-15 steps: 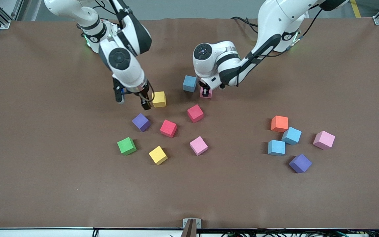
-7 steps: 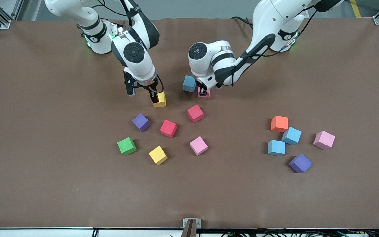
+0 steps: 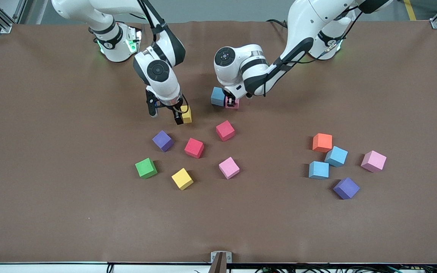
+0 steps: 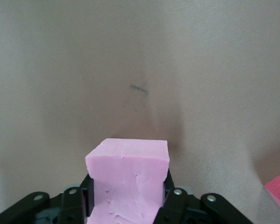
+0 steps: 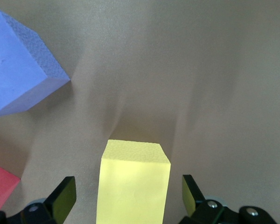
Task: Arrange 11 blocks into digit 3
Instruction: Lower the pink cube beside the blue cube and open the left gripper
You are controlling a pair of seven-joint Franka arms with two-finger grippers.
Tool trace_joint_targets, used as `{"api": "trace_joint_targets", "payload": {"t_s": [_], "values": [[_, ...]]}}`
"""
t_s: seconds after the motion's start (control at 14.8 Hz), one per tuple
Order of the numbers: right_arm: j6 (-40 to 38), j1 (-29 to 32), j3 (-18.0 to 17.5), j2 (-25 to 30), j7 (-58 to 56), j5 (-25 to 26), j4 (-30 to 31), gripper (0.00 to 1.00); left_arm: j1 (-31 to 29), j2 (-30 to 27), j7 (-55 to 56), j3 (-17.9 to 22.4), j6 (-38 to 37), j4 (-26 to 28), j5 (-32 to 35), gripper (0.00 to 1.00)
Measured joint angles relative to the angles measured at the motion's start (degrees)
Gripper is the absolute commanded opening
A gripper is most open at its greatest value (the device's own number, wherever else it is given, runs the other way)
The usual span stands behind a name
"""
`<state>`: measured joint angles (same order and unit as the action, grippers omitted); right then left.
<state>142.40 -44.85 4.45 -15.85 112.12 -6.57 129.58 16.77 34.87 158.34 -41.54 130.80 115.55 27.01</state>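
My left gripper is shut on a pink block, low at the table and right beside a light blue block. In the left wrist view the pink block fills the space between the fingers. My right gripper is open and straddles a yellow block. In the right wrist view the yellow block has a gap to each finger. No digit figure shows.
Nearer the camera lie a purple, two red, a green, a yellow and a pink cube. Toward the left arm's end lie orange, two light blue, pink and purple.
My left gripper has carried the pink block sideways up to the light blue block. My right gripper has moved over the yellow block and come down around it.
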Motion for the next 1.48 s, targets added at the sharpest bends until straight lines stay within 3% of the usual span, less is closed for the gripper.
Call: {"api": "trace_joint_targets", "payload": {"t_s": [0.81, 0.88, 1.01, 1.28, 1.48], "values": [[3.7, 0.0, 0.0, -3.0, 0.7, -2.7, 0.0, 0.99, 0.7, 0.6, 0.3, 0.1, -0.1, -0.7, -4.7, 0.55], [3.7, 0.0, 0.0, -3.0, 0.8, -3.0, 0.0, 0.98, 0.8, 0.6, 0.3, 0.1, -0.1, -0.8, -4.7, 0.57], [3.7, 0.0, 0.0, -3.0, 0.8, -3.3, 0.0, 0.98, 0.9, 0.7, 0.3, 0.1, -0.1, -0.8, -4.7, 1.00], [3.7, 0.0, 0.0, -3.0, 0.9, -3.4, 0.0, 0.95, 1.3, 1.6, 0.3, 0.2, -0.1, -0.9, -4.7, 1.00], [3.7, 0.0, 0.0, -3.0, 1.0, -3.4, 0.0, 0.79, 1.3, 2.3, 0.3, 0.3, -1.0, -1.7, -4.7, 1.00]]}}
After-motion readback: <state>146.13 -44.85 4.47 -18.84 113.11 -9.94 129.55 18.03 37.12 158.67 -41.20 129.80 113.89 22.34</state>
